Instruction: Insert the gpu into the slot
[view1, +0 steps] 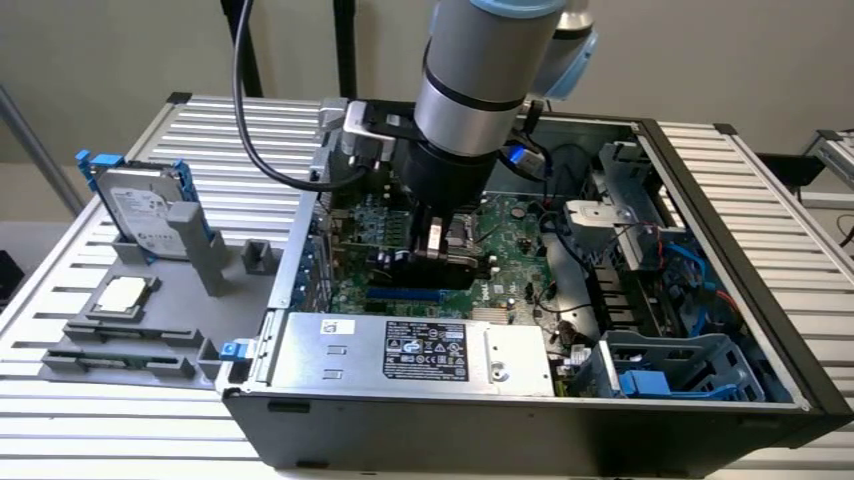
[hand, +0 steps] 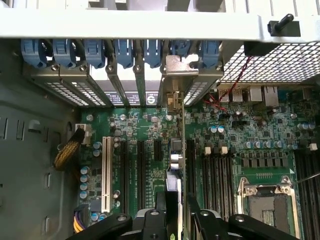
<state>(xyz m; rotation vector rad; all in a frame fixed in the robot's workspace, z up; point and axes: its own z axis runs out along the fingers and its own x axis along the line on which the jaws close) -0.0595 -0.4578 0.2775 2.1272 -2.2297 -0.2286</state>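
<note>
While pinching the small flat black gpu card (hand: 177, 150) between black gripper (hand: 176, 205) fingers, poised just over the long bright-blue plastic slot (view1: 400, 297); apparently aligned, not yet seated.

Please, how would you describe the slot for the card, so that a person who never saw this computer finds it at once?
Look inside the open computer case, at the green board. Just beyond the silver labelled box, under the held black card, lies the slot, a long narrow strip. It alone is bright blue; the other long slots are black or white.
</note>
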